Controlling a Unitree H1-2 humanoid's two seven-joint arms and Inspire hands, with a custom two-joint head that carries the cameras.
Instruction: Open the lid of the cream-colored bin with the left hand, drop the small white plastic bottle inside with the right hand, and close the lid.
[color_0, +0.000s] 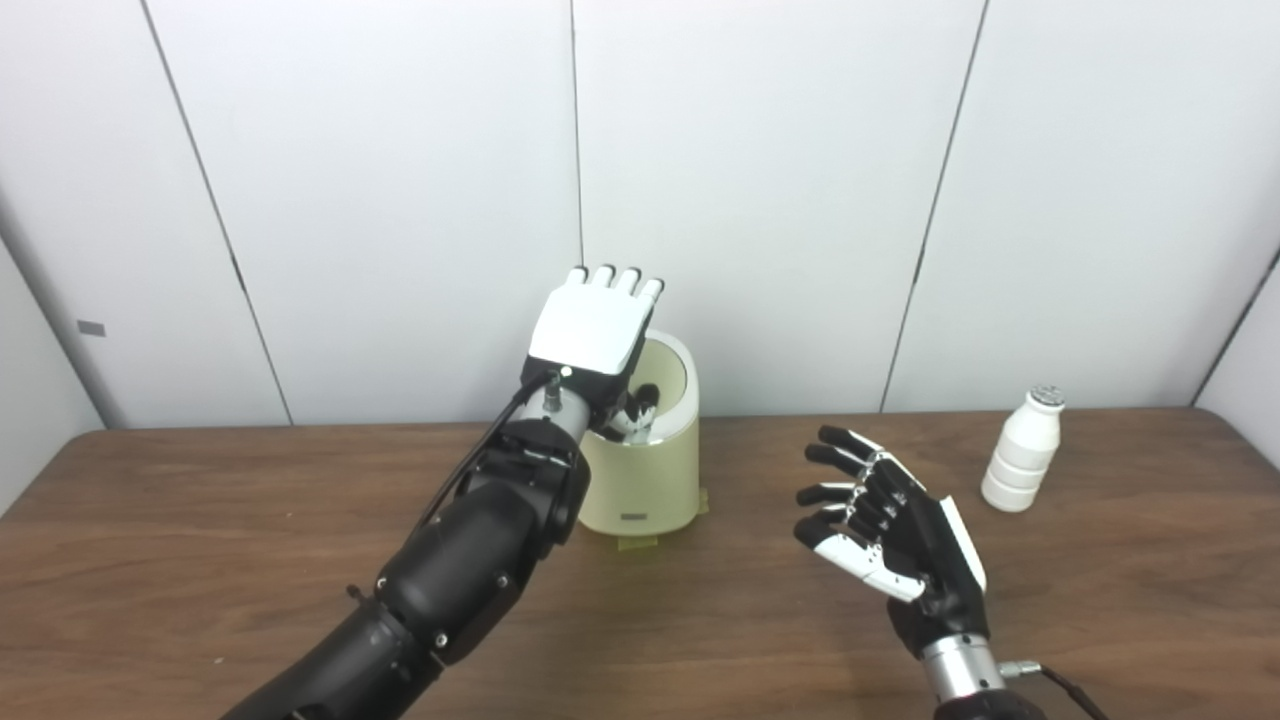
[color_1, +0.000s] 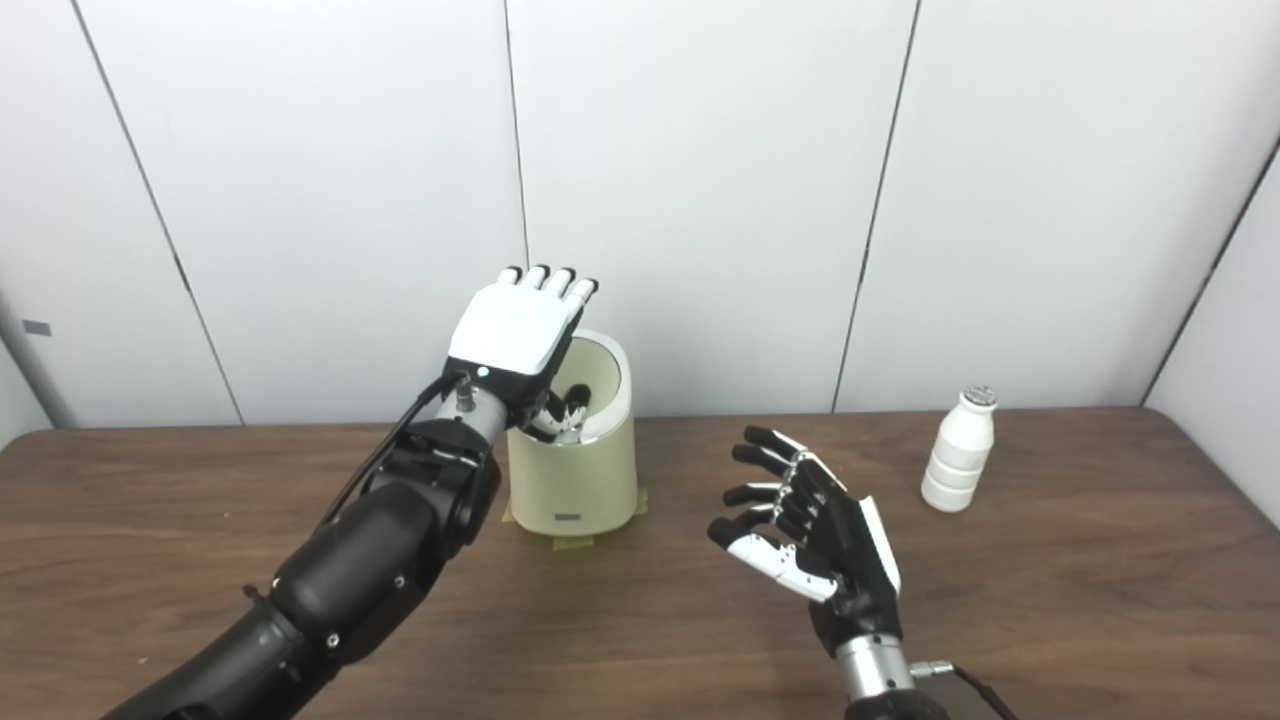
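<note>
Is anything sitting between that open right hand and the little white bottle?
Nothing visible. The right hand hangs open above bare table, and the bottle stands upright, alone, farther back and to its right. The bin and left hand are off on the other side.

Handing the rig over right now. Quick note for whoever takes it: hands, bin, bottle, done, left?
Left hand: raised over the bin, palm down, fingers straight, thumb over the bin's mouth. The lid is still down; whether the hand touches it, I cannot tell.
Right hand: open, empty, above the table, between bin and bottle.
Bottle: upright on the table, far right, untouched.
Done: nothing yet; bin looks closed.
Left: open lid, grasp bottle with right hand, drop it in, close lid.
</note>
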